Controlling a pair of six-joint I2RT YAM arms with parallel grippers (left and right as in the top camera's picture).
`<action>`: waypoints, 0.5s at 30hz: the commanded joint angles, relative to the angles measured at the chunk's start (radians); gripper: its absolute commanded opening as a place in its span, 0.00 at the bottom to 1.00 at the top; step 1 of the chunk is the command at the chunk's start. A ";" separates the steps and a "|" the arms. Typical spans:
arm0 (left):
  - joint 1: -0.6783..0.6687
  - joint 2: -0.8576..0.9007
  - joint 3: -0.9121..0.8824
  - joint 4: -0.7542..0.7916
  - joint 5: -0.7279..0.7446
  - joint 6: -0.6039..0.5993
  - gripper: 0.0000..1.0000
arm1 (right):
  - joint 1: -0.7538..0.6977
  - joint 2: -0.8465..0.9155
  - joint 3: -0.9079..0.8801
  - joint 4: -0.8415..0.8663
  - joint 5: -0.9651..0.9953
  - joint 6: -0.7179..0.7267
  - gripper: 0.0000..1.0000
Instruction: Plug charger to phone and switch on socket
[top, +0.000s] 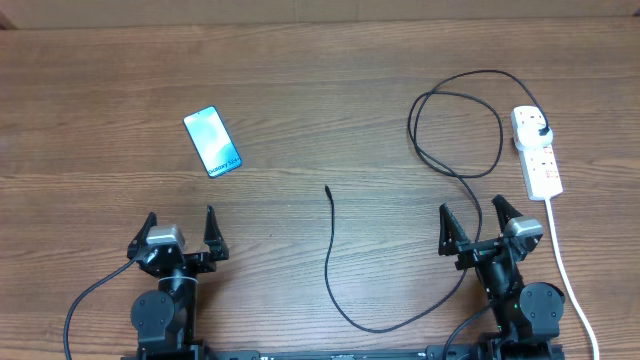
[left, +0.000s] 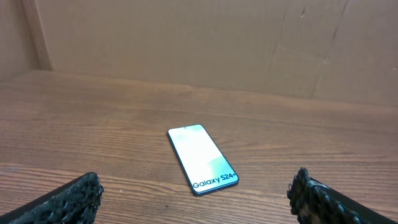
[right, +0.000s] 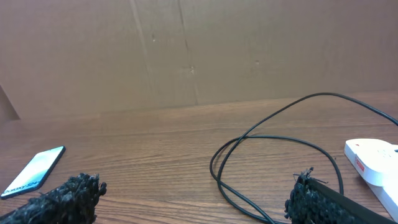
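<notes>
Left gripper (top: 180, 220) and right gripper (top: 470, 210) jaws were released, empty; charger (top: 330, 250) sat plugged into socket (top: 537, 152), tip apart from phone (top: 213, 141).

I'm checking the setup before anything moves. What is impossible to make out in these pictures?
Overhead: switches on the socket are too small to tell on from off.
Right wrist: the socket is cut off by the right edge, the phone by the left edge.
Left wrist: the phone's charging port is too small to see.
Overhead: a stretch of the charger is hidden under the right arm.
</notes>
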 joint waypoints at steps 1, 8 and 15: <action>0.006 -0.007 -0.003 -0.002 0.005 0.011 1.00 | 0.006 -0.011 -0.010 0.002 0.011 -0.008 1.00; 0.006 -0.007 -0.003 -0.002 0.012 0.011 1.00 | 0.006 -0.011 -0.010 0.002 0.011 -0.008 1.00; 0.006 -0.007 0.005 -0.002 0.038 0.011 1.00 | 0.006 -0.011 -0.010 0.002 0.011 -0.008 1.00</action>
